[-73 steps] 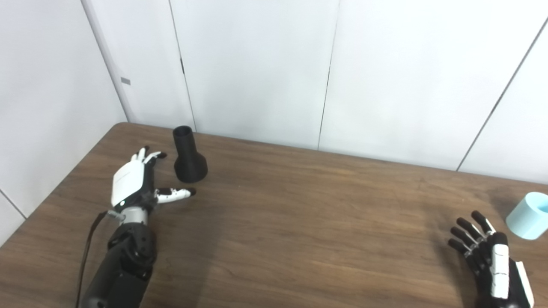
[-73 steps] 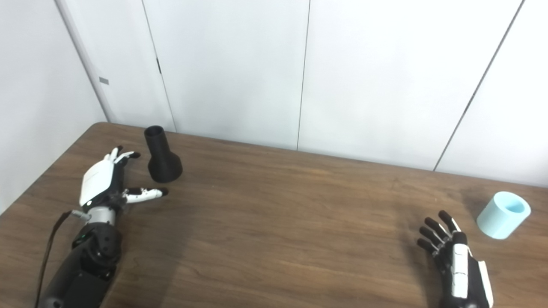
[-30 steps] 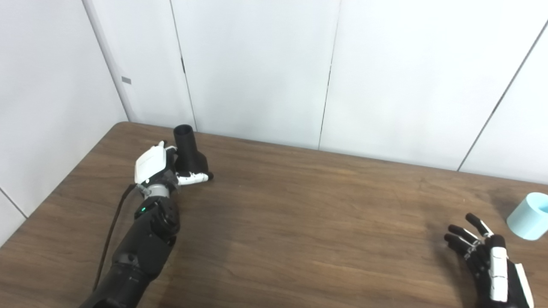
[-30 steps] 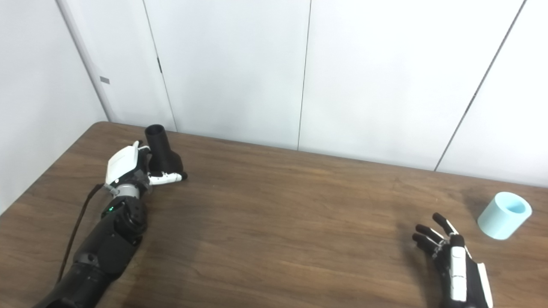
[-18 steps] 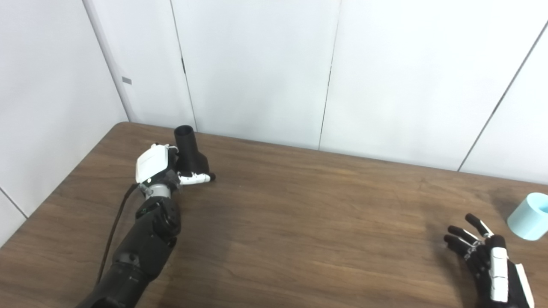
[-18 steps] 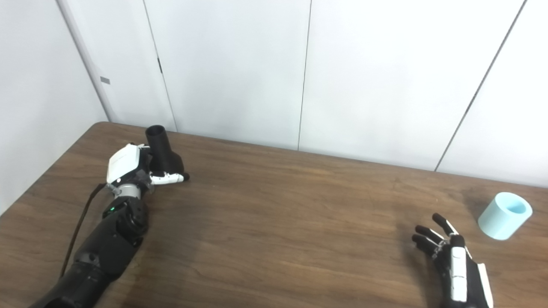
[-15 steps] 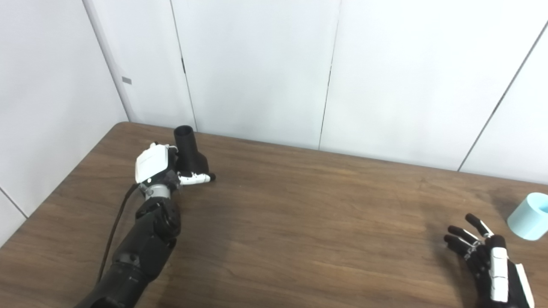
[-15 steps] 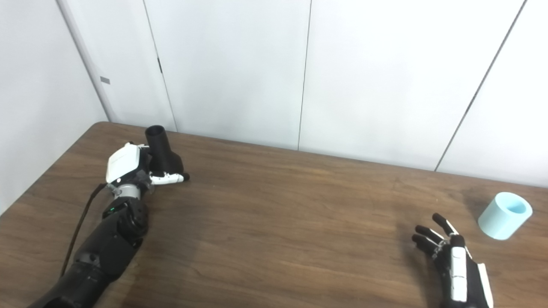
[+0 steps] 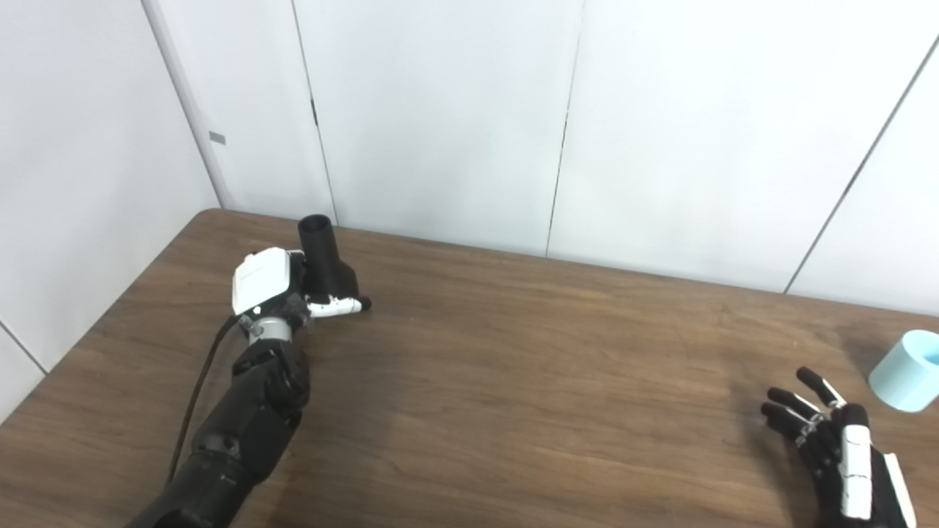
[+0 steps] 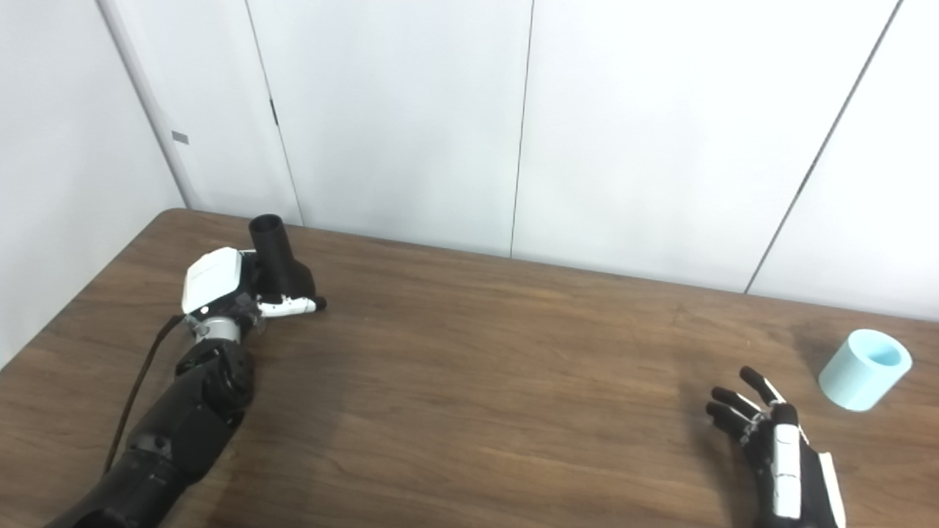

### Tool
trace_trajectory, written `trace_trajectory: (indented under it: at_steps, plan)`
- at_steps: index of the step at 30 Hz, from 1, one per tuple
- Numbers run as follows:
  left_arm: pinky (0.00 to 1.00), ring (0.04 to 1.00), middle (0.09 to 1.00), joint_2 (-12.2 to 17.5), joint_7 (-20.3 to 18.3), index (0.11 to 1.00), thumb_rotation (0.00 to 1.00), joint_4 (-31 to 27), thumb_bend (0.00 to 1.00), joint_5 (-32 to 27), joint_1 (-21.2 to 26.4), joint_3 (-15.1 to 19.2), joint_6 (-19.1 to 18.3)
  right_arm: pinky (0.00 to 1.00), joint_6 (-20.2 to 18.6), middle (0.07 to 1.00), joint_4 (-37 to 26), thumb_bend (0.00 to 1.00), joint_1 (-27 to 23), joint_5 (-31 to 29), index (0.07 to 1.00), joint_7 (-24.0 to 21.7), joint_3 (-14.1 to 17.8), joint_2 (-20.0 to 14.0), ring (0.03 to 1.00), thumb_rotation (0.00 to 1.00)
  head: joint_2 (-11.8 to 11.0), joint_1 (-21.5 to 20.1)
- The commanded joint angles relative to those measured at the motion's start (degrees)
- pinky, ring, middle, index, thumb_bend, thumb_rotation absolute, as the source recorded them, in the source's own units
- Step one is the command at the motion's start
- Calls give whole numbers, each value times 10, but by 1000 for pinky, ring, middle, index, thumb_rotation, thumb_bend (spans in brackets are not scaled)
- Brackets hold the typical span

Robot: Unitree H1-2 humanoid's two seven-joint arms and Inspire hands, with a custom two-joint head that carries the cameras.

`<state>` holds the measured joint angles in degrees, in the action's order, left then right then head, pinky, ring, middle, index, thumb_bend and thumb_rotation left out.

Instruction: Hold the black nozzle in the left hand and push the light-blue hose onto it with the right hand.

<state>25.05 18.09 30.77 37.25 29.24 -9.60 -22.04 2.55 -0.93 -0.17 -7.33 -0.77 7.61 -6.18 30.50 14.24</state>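
Table as landmark. Nozzle upright on table, far-left corner region, near wall behind table. Left hand against nozzle's left side. Hose on table, far right edge. Right hand over table's near-right part, apart from hose.

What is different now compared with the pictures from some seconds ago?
The left robot hand moved forward and to the right across the table and closed around the base of the black nozzle, which still stands upright in the same place. The right robot hand stayed open, short of the light-blue hose, which did not move.
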Motion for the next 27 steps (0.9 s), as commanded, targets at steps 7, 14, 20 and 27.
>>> trace_trajectory:
  at_steps: [7,14,20,27]
  plan:
    - [1000,885,746,11,14,481,49,-19,523,11,4,-2,19,757,0,715,20,435,27,2,838,-4,-2,1,700,1000,3,0]
    - [1000,874,738,-2,24,482,47,-55,523,16,-21,-11,32,746,7,713,25,422,26,12,847,-4,-6,-2,700,1000,6,-7]
    - [1000,883,764,-23,24,483,46,-102,522,22,-54,-25,52,723,4,712,25,420,24,24,833,-1,-9,0,694,1000,7,-16]
    - [1000,873,776,-42,29,482,46,-136,522,39,-80,-37,75,722,-10,719,13,414,28,29,844,-1,-15,2,691,1000,15,-35]
